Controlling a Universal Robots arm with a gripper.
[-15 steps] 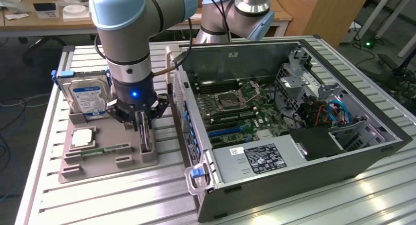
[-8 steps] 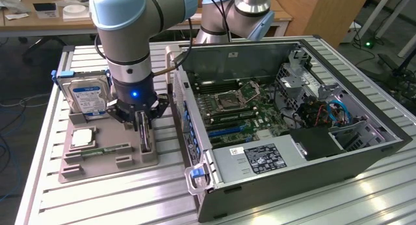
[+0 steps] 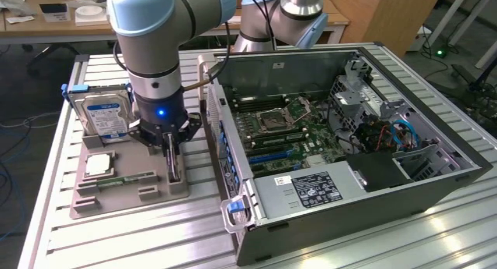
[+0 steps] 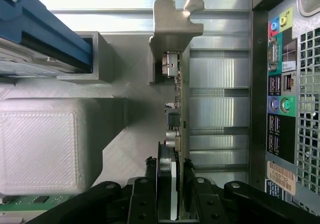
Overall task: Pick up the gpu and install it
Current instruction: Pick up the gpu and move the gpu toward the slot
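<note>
Your arm (image 3: 155, 53) comes straight down over the tray (image 3: 132, 202), wrist vertical, a blue light lit on the wrist. The gripper (image 3: 171, 149) sits low at the edge of the tray nearest the PC case (image 3: 326, 222). In the wrist view you see the gripper (image 4: 170, 166) with its two black fingers (image 4: 150, 184) closed against the two faces of the gpu (image 4: 183, 103), one on the cooler side and one on the board side, no gap showing on either.

The gpu (image 3: 173, 167) stands on edge in its slot in the tray, held upright. Its far end sits in a notched gray post (image 4: 172, 26) of the tray (image 4: 125, 83). It lies just beside the case's rear port panel (image 4: 280, 93), parallel to it and apart from it.

On the same tray you have a hard drive (image 3: 107, 119) standing upright to the exterior view's left of the gripper, a CPU (image 3: 99, 164) lying flat nearer the camera, and a RAM stick (image 3: 128, 180) beside that.

Tray and case rest on a slatted aluminium table (image 3: 155, 240). The case lies on its side with the panel off, so the motherboard (image 3: 283, 129) and the power supply (image 3: 311, 190) face up. Behind the table stand wooden desks (image 3: 373, 13), and cables (image 3: 11, 164) trail on the floor at the exterior view's left.
</note>
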